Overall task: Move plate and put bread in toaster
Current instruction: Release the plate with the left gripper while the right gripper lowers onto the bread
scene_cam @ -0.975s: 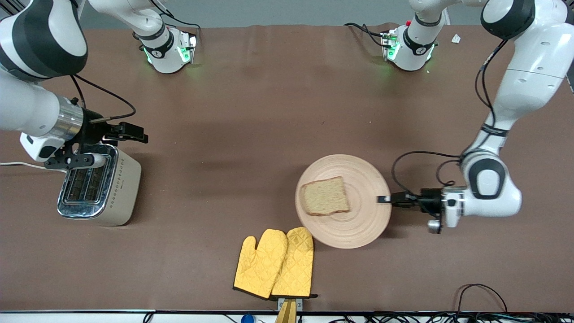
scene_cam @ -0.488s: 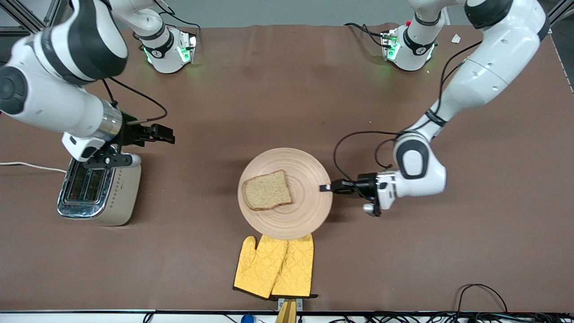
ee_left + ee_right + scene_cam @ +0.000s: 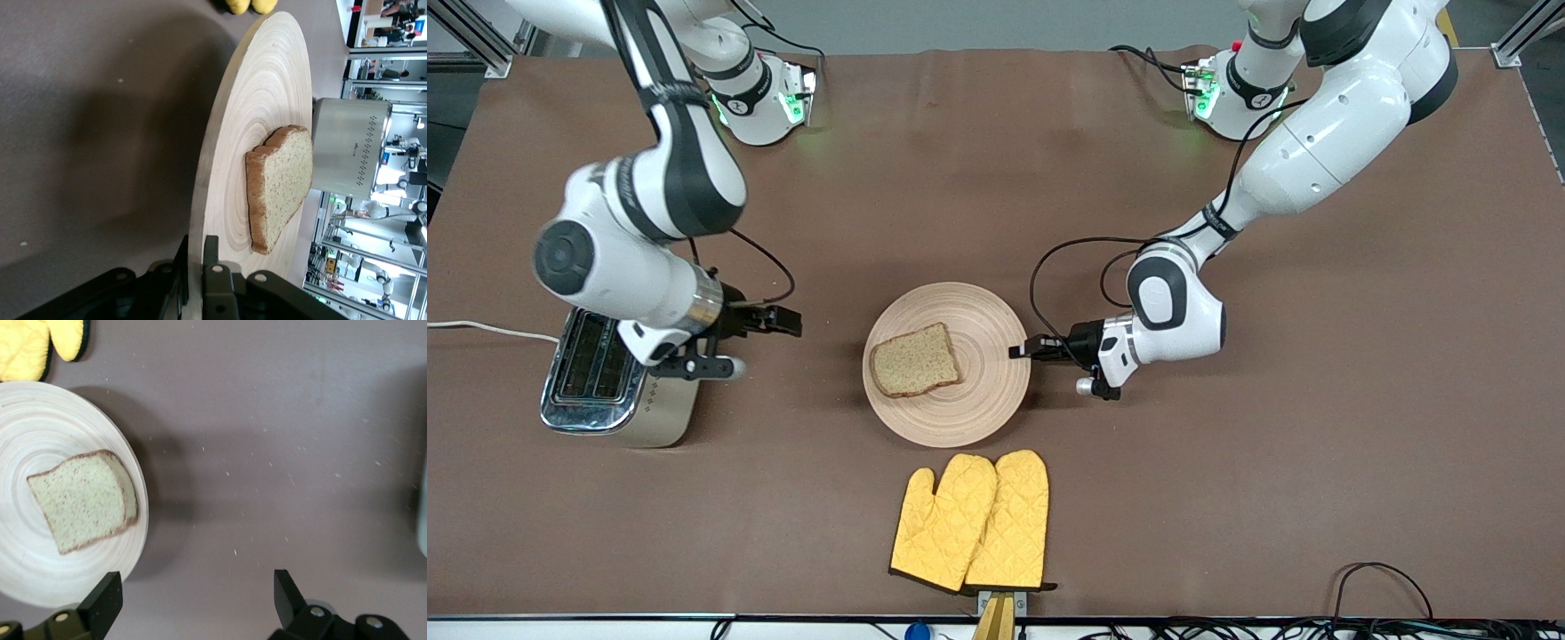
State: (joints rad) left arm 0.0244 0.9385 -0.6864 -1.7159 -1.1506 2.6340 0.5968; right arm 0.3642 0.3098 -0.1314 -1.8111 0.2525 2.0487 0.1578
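The left hand pinches the rim of the round wooden plate, with the brown bread slice just past its fingertips. A sudden pull could slide the bread onto the desk. The right hand hangs open between plate and cream toaster.

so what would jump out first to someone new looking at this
The wooden plate mid-table with the bread on it, its rim pinched by the left tool. Then the yellow oven mitts nearer the camera, and the toaster at the right arm's end, the open right tool beside it.
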